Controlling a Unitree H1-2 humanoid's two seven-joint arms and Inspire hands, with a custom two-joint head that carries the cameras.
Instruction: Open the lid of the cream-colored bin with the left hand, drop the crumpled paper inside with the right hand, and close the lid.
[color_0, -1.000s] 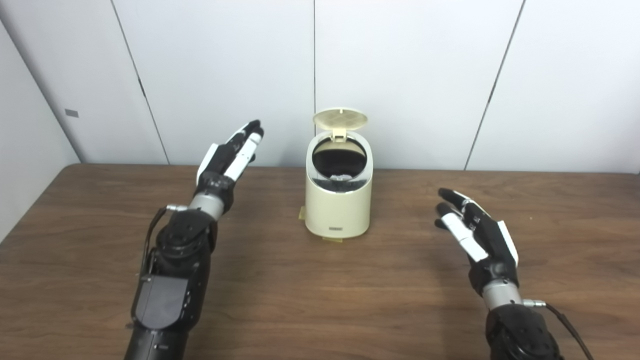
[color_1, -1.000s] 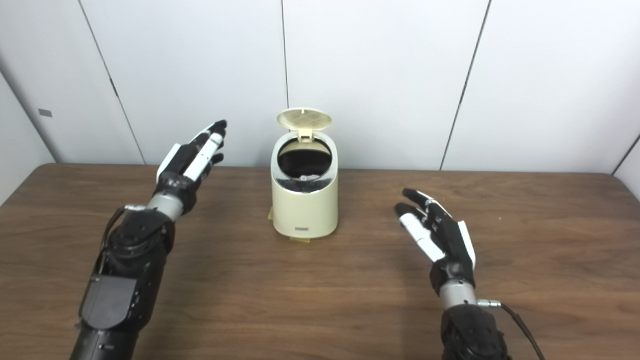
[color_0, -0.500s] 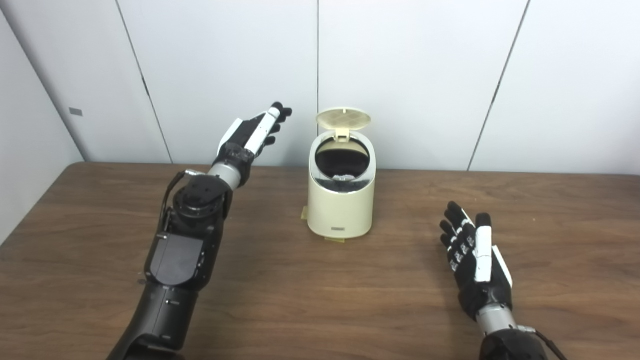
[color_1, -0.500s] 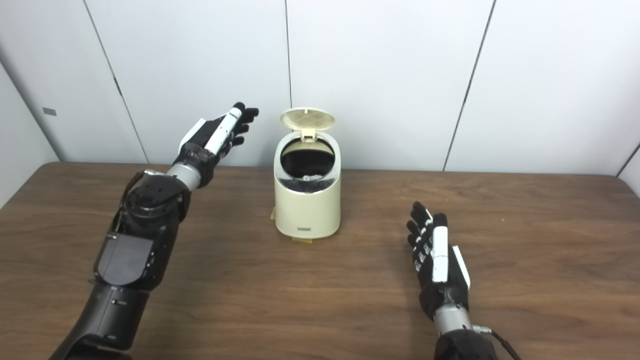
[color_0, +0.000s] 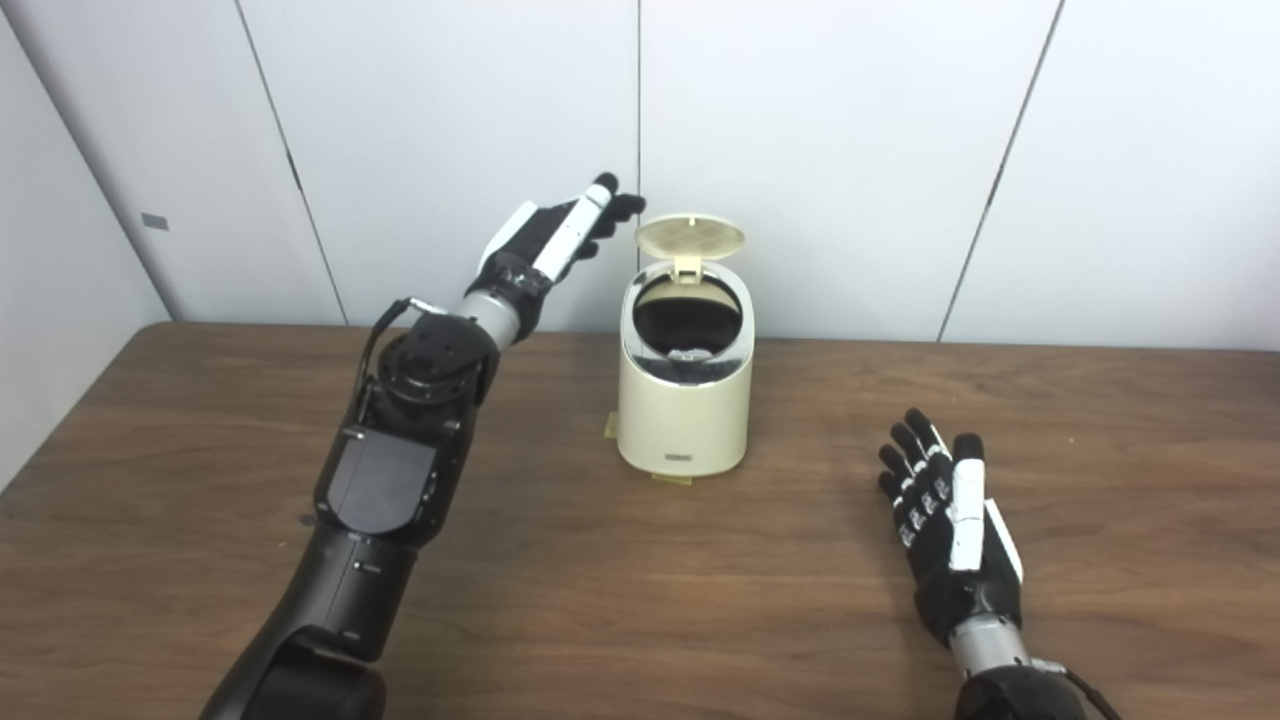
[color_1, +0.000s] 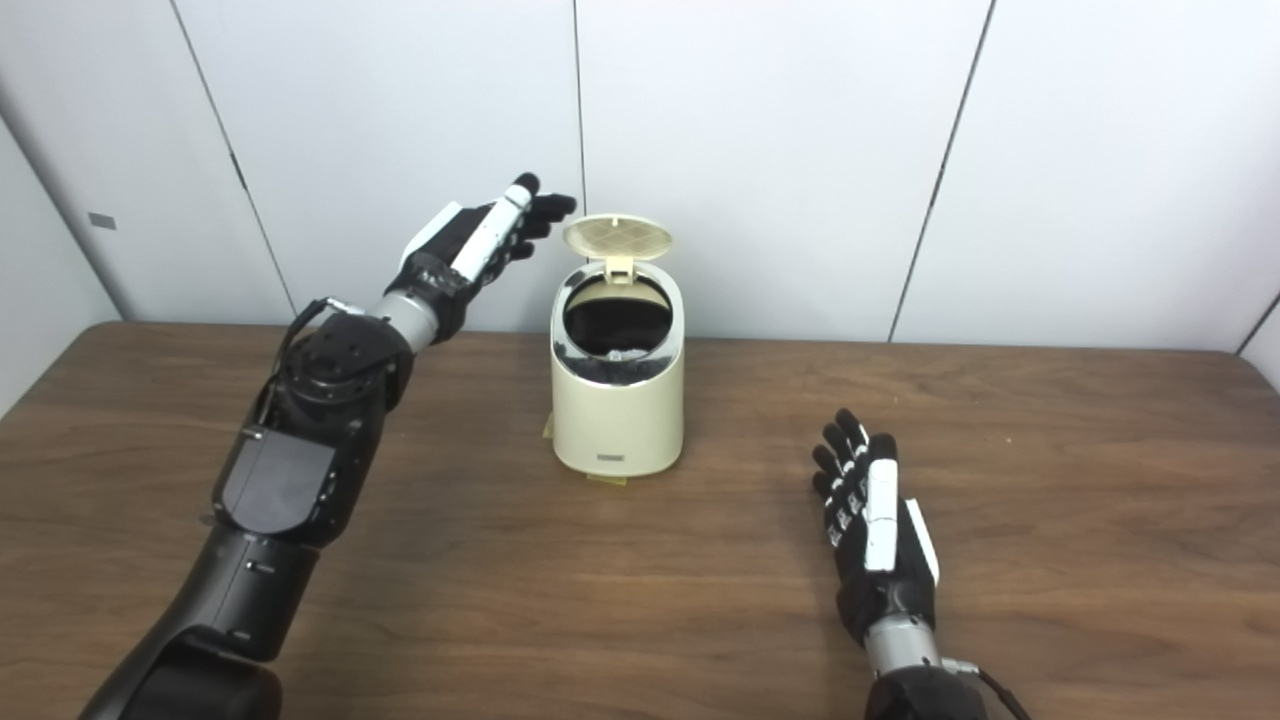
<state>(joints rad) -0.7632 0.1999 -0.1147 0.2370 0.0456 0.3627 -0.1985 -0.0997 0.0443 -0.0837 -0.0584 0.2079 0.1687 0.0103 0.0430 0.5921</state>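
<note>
Left eye view: the cream-colored bin (color_0: 684, 400) stands on the brown tabletop (color_0: 640, 600) near the back wall, on bits of tape that probably keep it from sliding when the lid is pushed. Its lid (color_0: 690, 235) stands upright on the rear hinge, leaving the mouth open. Inside the dark opening a pale crumpled shape shows low down, which I take to be the paper (color_0: 686, 353), so the drop looks done and closing the lid is what remains. The left hand (color_0: 556, 232) is raised just beside the lid's left edge, fingers stretched out and holding nothing; whether a fingertip touches the lid I cannot tell. That height suits tipping the lid forward and down. The right hand (color_0: 950, 520) is low over the tabletop, well apart from the bin, fingers spread and empty, placed out of the way of the closing.

Right eye view: the same layout appears. The left hand (color_1: 487, 232) reaches toward the lid (color_1: 617, 236) from the left, with a narrow gap seeming to show between them. The right hand (color_1: 875, 520) is released, palm tilted up, near the front right of the bin (color_1: 617, 410).
</note>
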